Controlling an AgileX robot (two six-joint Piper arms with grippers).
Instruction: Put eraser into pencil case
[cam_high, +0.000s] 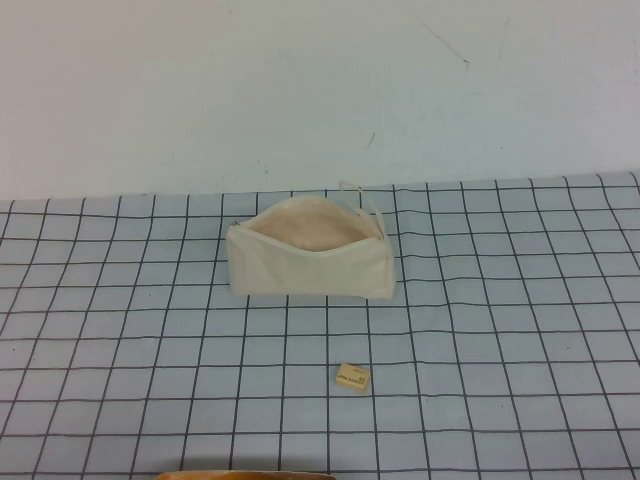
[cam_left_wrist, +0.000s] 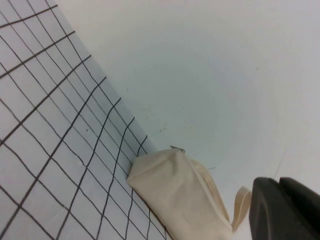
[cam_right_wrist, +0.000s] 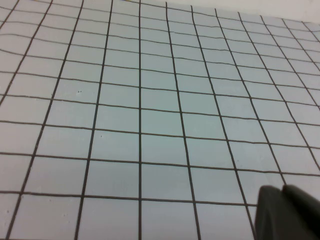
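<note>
The cream-white pencil case (cam_high: 310, 255) stands on the grid cloth at mid table, its mouth open upward and showing pinkish lining. Its cord loop (cam_high: 362, 197) is at its right end. The tan eraser (cam_high: 353, 376) lies flat on the cloth about two grid squares in front of the case, a little to the right. Neither arm shows in the high view. In the left wrist view my left gripper (cam_left_wrist: 279, 184) is shut and empty, off to the side of the pencil case (cam_left_wrist: 180, 195). In the right wrist view my right gripper (cam_right_wrist: 283, 192) is shut and empty over bare cloth.
The blue-grey grid cloth (cam_high: 520, 330) covers the table up to a white wall (cam_high: 320, 90) behind the case. A tan curved edge (cam_high: 250, 474) shows at the bottom of the high view.
</note>
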